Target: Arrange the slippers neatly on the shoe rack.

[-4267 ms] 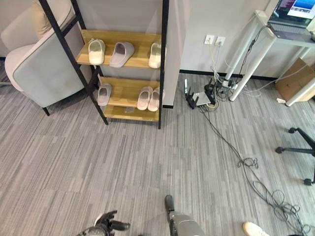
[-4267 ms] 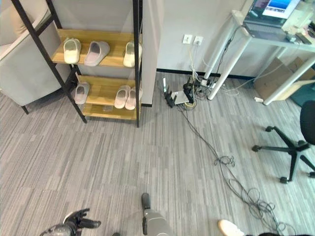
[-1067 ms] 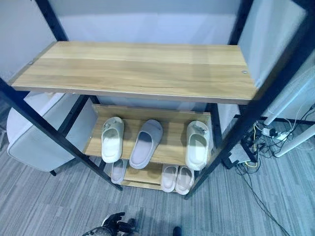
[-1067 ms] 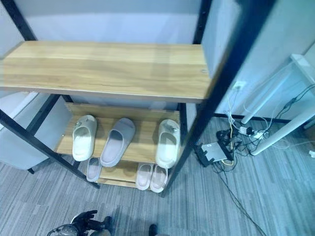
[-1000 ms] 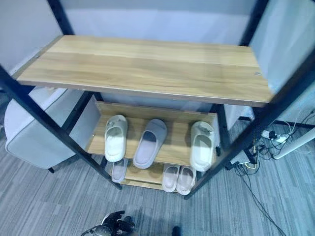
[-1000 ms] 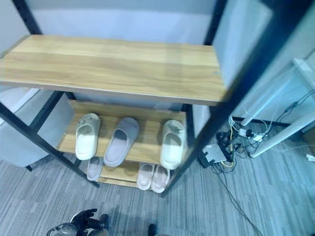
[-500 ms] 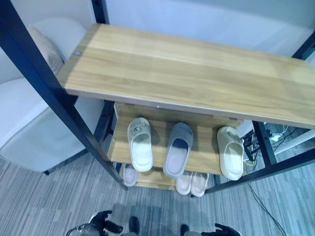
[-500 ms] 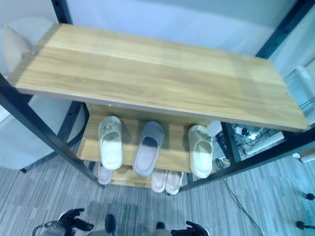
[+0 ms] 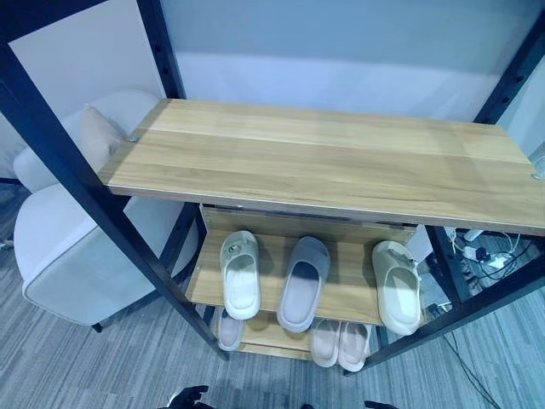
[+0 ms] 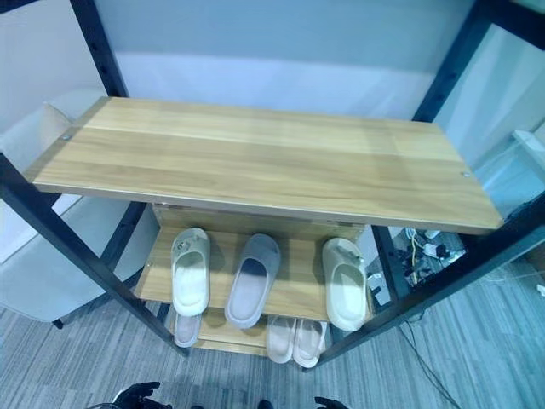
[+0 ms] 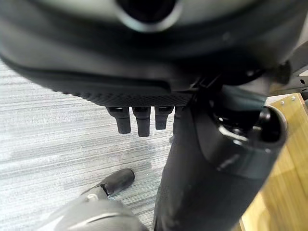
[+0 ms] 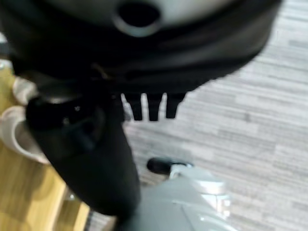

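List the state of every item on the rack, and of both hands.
Top shelf: bare.
Cream slipper: middle shelf, toe inward.
Grey slipper: middle shelf, angled.
Right cream slipper: at shelf's end.
Pink pair: bottom shelf, side by side.
Left hand: open, empty.
Right hand: open, empty.

we count: shoe rack 1 | cream slippers on the middle shelf 2 | grey slipper 1 | pale slippers on the bottom shelf 3 | armchair 1
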Controlling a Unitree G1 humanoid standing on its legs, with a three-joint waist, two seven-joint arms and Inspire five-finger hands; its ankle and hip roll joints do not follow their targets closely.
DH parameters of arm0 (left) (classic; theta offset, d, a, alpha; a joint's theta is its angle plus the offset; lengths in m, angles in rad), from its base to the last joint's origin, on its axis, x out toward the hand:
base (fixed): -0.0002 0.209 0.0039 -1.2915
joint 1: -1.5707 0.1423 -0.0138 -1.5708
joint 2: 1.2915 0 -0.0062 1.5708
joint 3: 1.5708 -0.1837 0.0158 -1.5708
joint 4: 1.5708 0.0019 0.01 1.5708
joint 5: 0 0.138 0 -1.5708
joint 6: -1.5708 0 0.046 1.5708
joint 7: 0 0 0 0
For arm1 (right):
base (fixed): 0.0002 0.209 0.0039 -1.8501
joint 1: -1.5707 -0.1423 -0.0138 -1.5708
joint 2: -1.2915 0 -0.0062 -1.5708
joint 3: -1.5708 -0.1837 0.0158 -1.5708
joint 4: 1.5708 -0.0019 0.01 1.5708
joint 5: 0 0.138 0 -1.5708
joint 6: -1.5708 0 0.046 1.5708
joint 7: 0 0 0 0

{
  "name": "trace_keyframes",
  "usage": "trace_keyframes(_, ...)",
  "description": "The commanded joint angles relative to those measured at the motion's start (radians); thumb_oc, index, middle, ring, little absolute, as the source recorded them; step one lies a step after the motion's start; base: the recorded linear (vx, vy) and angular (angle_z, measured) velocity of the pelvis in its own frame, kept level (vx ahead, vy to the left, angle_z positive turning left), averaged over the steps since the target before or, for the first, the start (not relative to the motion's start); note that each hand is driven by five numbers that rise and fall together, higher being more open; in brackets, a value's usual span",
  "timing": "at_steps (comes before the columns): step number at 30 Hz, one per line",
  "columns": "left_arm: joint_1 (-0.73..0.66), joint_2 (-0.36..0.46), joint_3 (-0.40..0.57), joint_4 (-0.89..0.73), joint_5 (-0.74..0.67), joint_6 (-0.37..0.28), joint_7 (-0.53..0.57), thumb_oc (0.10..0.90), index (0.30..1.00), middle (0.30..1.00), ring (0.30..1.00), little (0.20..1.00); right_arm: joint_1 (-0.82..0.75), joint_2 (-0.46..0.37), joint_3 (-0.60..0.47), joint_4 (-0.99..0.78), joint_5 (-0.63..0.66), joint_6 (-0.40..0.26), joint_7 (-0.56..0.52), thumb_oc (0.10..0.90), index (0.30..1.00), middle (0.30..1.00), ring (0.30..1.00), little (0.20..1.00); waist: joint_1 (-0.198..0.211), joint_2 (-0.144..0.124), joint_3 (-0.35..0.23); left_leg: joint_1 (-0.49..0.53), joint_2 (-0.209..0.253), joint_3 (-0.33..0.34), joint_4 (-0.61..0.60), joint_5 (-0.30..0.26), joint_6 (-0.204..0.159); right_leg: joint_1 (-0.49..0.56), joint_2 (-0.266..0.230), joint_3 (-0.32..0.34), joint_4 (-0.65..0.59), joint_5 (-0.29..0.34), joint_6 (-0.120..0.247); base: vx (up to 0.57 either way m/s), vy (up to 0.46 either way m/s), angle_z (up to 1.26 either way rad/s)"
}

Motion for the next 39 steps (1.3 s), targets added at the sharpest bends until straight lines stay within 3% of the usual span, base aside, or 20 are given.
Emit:
trace_keyframes(1,-0.032,-0.024,-0.011,0.035,-0.001,-0.012,0.005,0.800,0.900,0.900,0.900,0.900,0.010,-0.029,0.025,-0.060,-0.041,-0.024,0.000,0.800,0.900,0.900,0.900,0.900,0.039,-0.009,0.025,-0.089,-0.086,-0.170,0.087,-0.055,-0.004,-0.046,0.056,0.020,0.146,-0.088,0.028,-0.02,0.060,-0.07)
trace_keyframes(6,-0.028,-0.022,-0.020,0.047,0.026,-0.009,0.019,0.800,0.900,0.900,0.900,0.900,0.010,-0.033,-0.002,-0.094,-0.016,-0.031,-0.011,0.800,0.900,0.900,0.900,0.900,0.015,0.004,-0.001,-0.054,-0.038,-0.085,0.013,-0.038,0.009,-0.043,0.032,-0.001,0.151,-0.102,0.046,-0.02,0.143,-0.12)
trace_keyframes(10,-0.024,-0.022,-0.028,0.043,0.038,-0.011,0.011,0.800,0.900,0.900,0.900,0.900,0.015,-0.034,0.002,-0.140,-0.017,-0.041,-0.010,0.800,0.900,0.900,0.900,0.900,0.001,0.011,-0.004,-0.035,-0.047,-0.074,-0.007,-0.035,0.019,-0.048,0.014,0.005,0.158,-0.094,0.059,0.00,0.128,-0.10)
trace_keyframes(15,-0.022,-0.014,-0.048,0.017,0.087,-0.018,0.019,0.800,0.900,0.900,0.900,0.900,0.004,-0.061,0.034,-0.384,-0.071,-0.075,-0.033,0.800,0.900,0.900,0.900,0.900,0.000,0.019,0.018,-0.030,-0.050,-0.009,-0.022,-0.036,0.038,-0.115,-0.005,0.056,0.173,-0.049,0.098,-0.10,0.095,-0.43)
trace_keyframes(19,-0.012,0.002,-0.022,-0.001,0.085,-0.031,0.032,0.800,0.900,0.900,0.900,0.900,0.033,-0.092,0.074,-0.571,-0.146,-0.112,-0.027,0.800,0.900,0.900,0.900,0.900,0.019,0.022,0.020,-0.043,-0.045,0.043,-0.011,-0.038,0.041,-0.100,-0.037,-0.030,0.186,-0.069,0.103,-0.12,0.032,-0.72)
trace_keyframes(29,0.015,-0.027,-0.010,0.000,0.096,-0.042,0.034,0.800,0.900,0.900,0.900,0.900,0.102,-0.139,0.151,-0.825,-0.117,-0.141,0.079,0.800,0.900,0.900,0.900,0.900,0.035,0.013,-0.030,0.044,-0.039,0.047,-0.072,-0.035,0.027,-0.004,-0.028,-0.066,0.097,-0.069,0.086,0.04,-0.043,-0.10)
trace_keyframes(39,0.016,-0.046,-0.021,0.005,0.097,-0.045,0.037,0.800,0.900,0.900,0.900,0.900,0.105,-0.164,0.234,-0.960,-0.078,-0.141,0.155,0.800,0.900,0.900,0.900,0.900,0.043,0.003,-0.036,0.069,-0.028,0.019,-0.103,-0.022,0.014,0.037,-0.015,-0.088,0.063,-0.078,0.075,0.02,-0.035,0.11)
